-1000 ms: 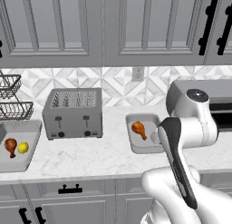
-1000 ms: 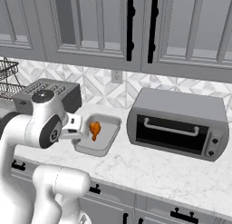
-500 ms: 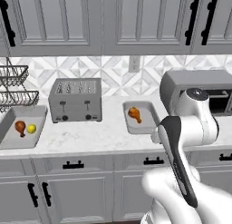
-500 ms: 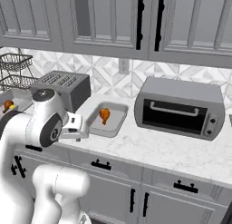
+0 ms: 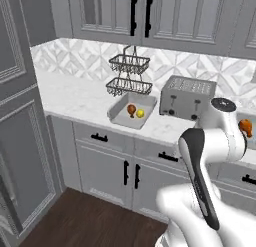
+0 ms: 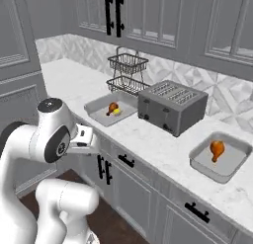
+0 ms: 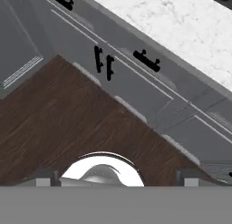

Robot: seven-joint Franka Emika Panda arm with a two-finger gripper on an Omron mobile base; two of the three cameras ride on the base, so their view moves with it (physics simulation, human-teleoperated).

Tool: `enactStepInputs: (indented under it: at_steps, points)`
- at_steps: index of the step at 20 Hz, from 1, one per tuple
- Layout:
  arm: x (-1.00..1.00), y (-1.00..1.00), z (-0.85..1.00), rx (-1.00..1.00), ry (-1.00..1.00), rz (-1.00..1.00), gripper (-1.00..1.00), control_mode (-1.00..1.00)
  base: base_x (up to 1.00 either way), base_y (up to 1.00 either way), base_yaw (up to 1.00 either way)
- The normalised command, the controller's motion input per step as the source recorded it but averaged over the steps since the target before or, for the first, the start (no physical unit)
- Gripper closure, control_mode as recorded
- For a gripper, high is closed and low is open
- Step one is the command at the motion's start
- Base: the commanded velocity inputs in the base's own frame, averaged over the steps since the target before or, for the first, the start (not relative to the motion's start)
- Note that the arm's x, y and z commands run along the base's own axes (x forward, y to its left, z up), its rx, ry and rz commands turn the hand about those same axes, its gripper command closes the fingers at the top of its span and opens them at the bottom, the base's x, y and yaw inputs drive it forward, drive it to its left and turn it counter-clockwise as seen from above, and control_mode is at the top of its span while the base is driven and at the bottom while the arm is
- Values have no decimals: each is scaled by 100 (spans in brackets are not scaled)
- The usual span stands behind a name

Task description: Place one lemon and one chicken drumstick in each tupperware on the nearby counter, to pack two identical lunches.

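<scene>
While the arm is folding low in front of the cabinets, this is how things are sitting:

Wire rack (image 6: 127, 70): standing at the back of the tabletop (image 6: 163, 149), by the tiled wall.
Left tupperware (image 6: 101, 111): lying in front of the rack, carrying a drumstick (image 6: 112, 108) and a lemon (image 5: 140, 112) side by side.
Toaster (image 6: 171, 106): sitting just right of that tray.
Right tupperware (image 6: 232, 161): lying well apart to the right, carrying one chicken drumstick (image 6: 216, 149).
End effector (image 7: 115, 177): pointing down over the wooden floor (image 7: 50, 123), fingers spread wide, grasping nothing.
</scene>
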Motion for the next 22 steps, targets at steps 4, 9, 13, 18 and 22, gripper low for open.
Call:
enactStepInputs:
  at_steps: [4, 9, 13, 18, 22]
  points:
    - [0, 0, 0, 0, 0, 0, -100, 100, 0, 66, 96]
    - [0, 0, 0, 0, 0, 0, -100, 100, 0, 58, 97]
    - [0, 0, 0, 0, 0, 0, -100, 100, -6, 66, 95]
    - [0, 0, 0, 0, 0, 0, -100, 100, 13, 66, 79]
    - [0, 0, 0, 0, 0, 0, -100, 100, 97, 0, 9]
